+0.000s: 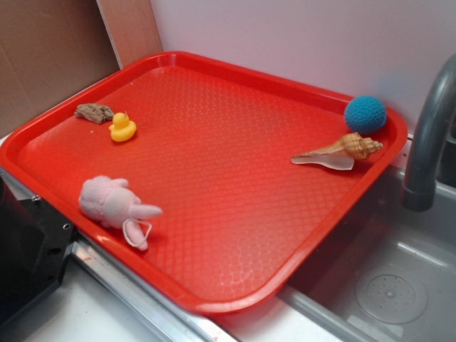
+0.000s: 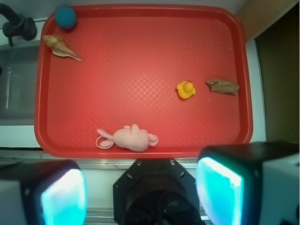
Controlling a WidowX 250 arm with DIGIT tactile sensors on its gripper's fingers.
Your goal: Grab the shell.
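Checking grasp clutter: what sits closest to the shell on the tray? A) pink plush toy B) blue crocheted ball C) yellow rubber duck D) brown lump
B: the blue crocheted ball sits just beside the shell in the same corner of the red tray, apart from it; the other toys lie far across the tray.

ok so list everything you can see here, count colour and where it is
tray: 1, red, fills the middle of the counter
shell: 1, tan-orange with a pale pointed tail, lying on the tray by the edge nearest the sink
ball: 1, blue, tray corner just behind the shell
duck: 1, yellow, far side of the tray from the shell
lump: 1, grey-brown, flat, beside the duck
plush toy: 1, pink, near the tray's front edge
tap: 1, grey, over the sink
sink: 1, grey, beside the tray
end effector: 1, black with lit teal fingers, open, off the tray's front edge
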